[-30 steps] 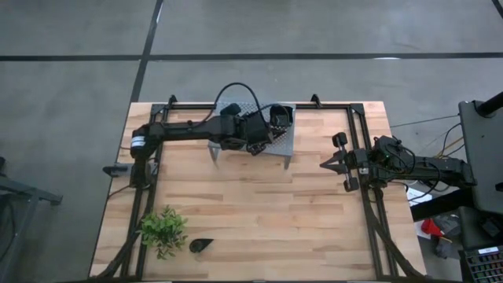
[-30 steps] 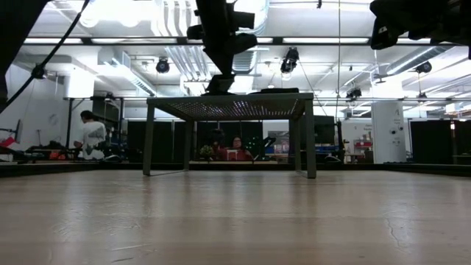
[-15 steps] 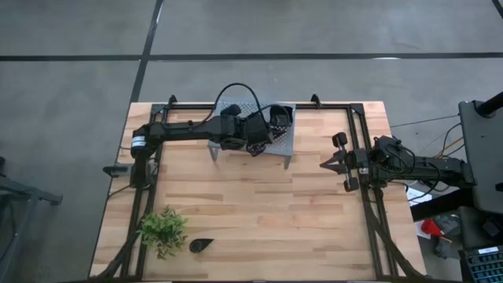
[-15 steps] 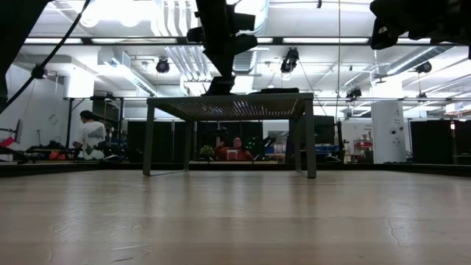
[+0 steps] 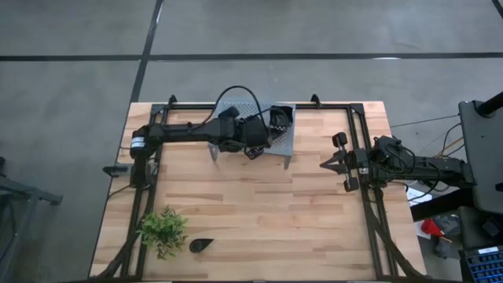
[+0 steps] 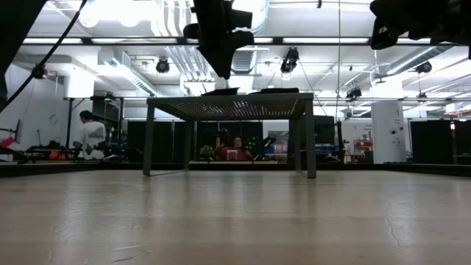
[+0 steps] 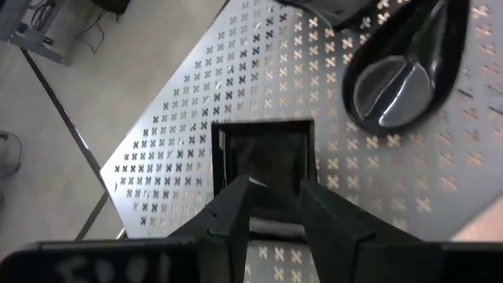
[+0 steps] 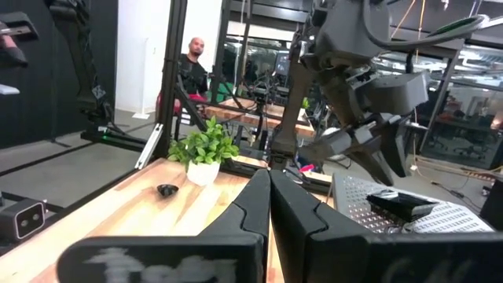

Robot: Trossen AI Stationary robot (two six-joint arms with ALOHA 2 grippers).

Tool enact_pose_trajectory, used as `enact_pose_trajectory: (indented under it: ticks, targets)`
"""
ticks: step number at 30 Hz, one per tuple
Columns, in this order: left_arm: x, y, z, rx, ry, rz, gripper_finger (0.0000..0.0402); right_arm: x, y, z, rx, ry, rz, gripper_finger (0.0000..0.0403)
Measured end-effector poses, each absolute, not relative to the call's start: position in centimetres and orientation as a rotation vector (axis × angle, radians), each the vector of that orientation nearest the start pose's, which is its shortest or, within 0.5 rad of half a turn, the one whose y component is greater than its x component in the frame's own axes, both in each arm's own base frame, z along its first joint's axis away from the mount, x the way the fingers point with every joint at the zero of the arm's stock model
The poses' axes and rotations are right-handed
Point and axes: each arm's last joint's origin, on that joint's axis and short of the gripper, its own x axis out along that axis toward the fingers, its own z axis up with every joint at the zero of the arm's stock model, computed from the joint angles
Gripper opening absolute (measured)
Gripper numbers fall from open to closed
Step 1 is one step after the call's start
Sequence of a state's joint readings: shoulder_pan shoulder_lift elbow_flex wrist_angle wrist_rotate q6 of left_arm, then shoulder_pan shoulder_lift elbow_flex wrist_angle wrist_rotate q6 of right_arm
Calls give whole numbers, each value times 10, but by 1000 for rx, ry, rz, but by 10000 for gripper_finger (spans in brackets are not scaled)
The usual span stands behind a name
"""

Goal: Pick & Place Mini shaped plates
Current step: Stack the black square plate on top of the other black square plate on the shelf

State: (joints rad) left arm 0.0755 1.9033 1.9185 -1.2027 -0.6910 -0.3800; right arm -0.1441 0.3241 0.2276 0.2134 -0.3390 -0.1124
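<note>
The left gripper point(image 7: 271, 206) has opened a little above the grey rack point(image 5: 284, 141) since a second ago; in the low view the arm's tip is above the rack top, where a thin dark dish point(image 6: 223, 91) now lies free. From the left wrist view, a square black plate point(image 7: 263, 174) sits flat on the perforated top directly beneath the fingers point(image 7: 232, 214), which stand apart with nothing between them. Just beside it lies a teardrop plate point(image 7: 405, 71), its long axis slanting across the rack and its narrow end pointing away from the square one. More black plates crowd the rack's far corner point(image 5: 280, 116). Another teardrop plate point(image 5: 201, 245) rests on the wooden surface point(image 5: 259, 212) near the small green plant point(image 5: 163, 229), well apart from the rack. The right gripper point(image 5: 325, 163) waits at the right edge, fingers together. No lettering is readable
</note>
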Motion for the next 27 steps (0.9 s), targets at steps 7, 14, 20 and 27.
enact_pose_trajectory:
  ticks: [7, 14, 20, 27]
  targets:
    - [385, 50, 337, 85, 971, 852, 117, 114, -7, 235, -140, -125, 188, 8]
    - [389, 57, 333, -122, 958, 753, 117, 114, -7, 235, -140, -125, 188, 8]
    - [387, 62, 333, -125, 963, 761, 117, 114, -7, 235, -140, -125, 189, 8]
    - [389, 64, 330, -110, 977, 767, 117, 114, -7, 235, -140, -125, 188, 8]
